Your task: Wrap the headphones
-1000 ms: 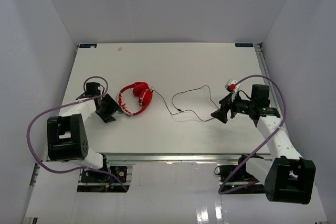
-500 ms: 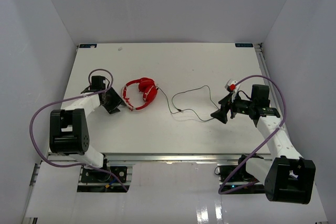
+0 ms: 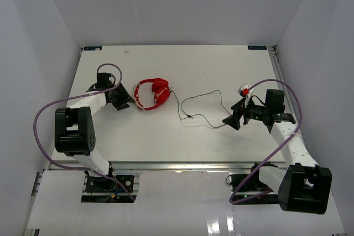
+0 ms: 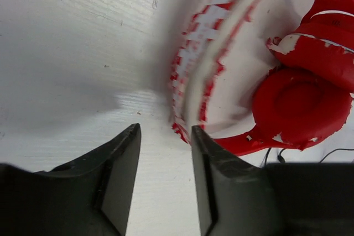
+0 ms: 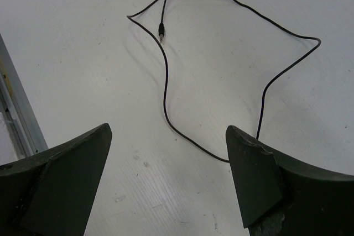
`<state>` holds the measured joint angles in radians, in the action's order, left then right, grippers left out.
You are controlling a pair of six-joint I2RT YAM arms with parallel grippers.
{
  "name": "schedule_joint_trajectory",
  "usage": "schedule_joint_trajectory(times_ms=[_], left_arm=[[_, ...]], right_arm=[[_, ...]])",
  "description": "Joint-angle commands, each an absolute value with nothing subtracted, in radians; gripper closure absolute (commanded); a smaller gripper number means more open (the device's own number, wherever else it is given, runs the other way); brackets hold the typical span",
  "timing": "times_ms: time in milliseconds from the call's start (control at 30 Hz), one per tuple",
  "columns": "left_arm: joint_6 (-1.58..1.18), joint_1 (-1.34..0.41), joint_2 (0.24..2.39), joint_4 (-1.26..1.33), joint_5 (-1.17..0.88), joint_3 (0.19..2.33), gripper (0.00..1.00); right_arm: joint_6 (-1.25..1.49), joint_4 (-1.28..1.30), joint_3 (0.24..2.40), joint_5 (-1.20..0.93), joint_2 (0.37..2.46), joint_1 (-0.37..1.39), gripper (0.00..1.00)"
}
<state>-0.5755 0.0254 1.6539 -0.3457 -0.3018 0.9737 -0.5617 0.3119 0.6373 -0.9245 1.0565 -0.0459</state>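
The red headphones lie on the white table, left of centre. Their thin black cord trails right in loose loops. My left gripper sits right at the headband's left side. In the left wrist view my left gripper is open a little with only table between its jaws. The blurred headband lies just past the right fingertip, and an earcup is beyond. My right gripper is wide open and raised at the cord's right end. In its wrist view the cord and plug lie ahead.
White enclosure walls stand on three sides. A metal rail runs along the table's near edge and shows in the right wrist view. Purple arm cables loop beside both arms.
My left gripper has swung up and to the right, and the headphones have shifted with it, up and right across the table. The right arm and the cord's right loops have not moved.
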Motion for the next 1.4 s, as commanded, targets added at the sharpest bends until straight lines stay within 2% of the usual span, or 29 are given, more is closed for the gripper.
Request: schedule_joint_trajectory(times_ms=[0, 100, 167, 233, 367, 533, 833, 1000, 1033, 1067, 1133, 1200, 1267, 1300, 1367], left_arm=[[-0.548, 0.021, 1.592, -0.352, -0.226, 0.975, 0.51], [-0.547, 0.021, 1.562, -0.364, -0.123, 0.967, 0.5], [-0.537, 0.021, 1.528, -0.34, -0.072, 0.961, 0.46], [-0.501, 0.021, 1.503, -0.291, -0.119, 0.945, 0.4], [-0.44, 0.021, 1.589, -0.229, -0.375, 1.013, 0.21], [-0.403, -0.017, 1.768, -0.307, -0.408, 1.132, 0.23], [-0.34, -0.085, 1.923, -0.449, -0.157, 1.271, 0.44], [-0.326, -0.105, 1.935, -0.467, -0.092, 1.285, 0.7], [-0.324, -0.107, 1.937, -0.466, -0.092, 1.283, 0.77], [-0.325, -0.107, 1.939, -0.465, -0.092, 1.279, 0.87], [-0.325, -0.107, 1.937, -0.458, -0.108, 1.27, 0.98], [-0.326, -0.107, 1.922, -0.445, -0.143, 1.257, 1.0], [-0.331, -0.107, 1.884, -0.435, -0.199, 1.24, 1.0], [-0.337, -0.107, 1.854, -0.43, -0.231, 1.226, 1.0], [-0.367, -0.107, 1.764, -0.415, -0.306, 1.185, 1.0]], right_arm=[[-0.578, 0.302, 0.627, -0.954, 1.063, -0.054, 0.1], [-0.579, 0.303, 0.627, -0.958, 1.066, -0.054, 0.1], [-0.58, 0.305, 0.627, -0.959, 1.068, -0.054, 0.1], [-0.581, 0.305, 0.627, -0.96, 1.07, -0.054, 0.1], [-0.583, 0.307, 0.627, -0.959, 1.077, -0.054, 0.1], [-0.586, 0.309, 0.626, -0.957, 1.077, -0.06, 0.1], [-0.586, 0.311, 0.627, -0.963, 1.087, -0.069, 0.1], [-0.588, 0.311, 0.627, -0.961, 1.091, -0.069, 0.1], [-0.588, 0.311, 0.627, -0.962, 1.091, -0.069, 0.1], [-0.591, 0.313, 0.627, -0.963, 1.092, -0.069, 0.1], [-0.63, 0.344, 0.635, -0.981, 1.089, -0.069, 0.1], [-0.674, 0.418, 0.66, -1.024, 1.085, -0.065, 0.1], [-0.84, 0.565, 0.709, -1.101, 1.084, -0.049, 0.1], [-0.951, 0.632, 0.739, -1.106, 1.088, -0.03, 0.1], [-0.958, 0.674, 0.793, -1.016, 1.094, 0.051, 0.1]])
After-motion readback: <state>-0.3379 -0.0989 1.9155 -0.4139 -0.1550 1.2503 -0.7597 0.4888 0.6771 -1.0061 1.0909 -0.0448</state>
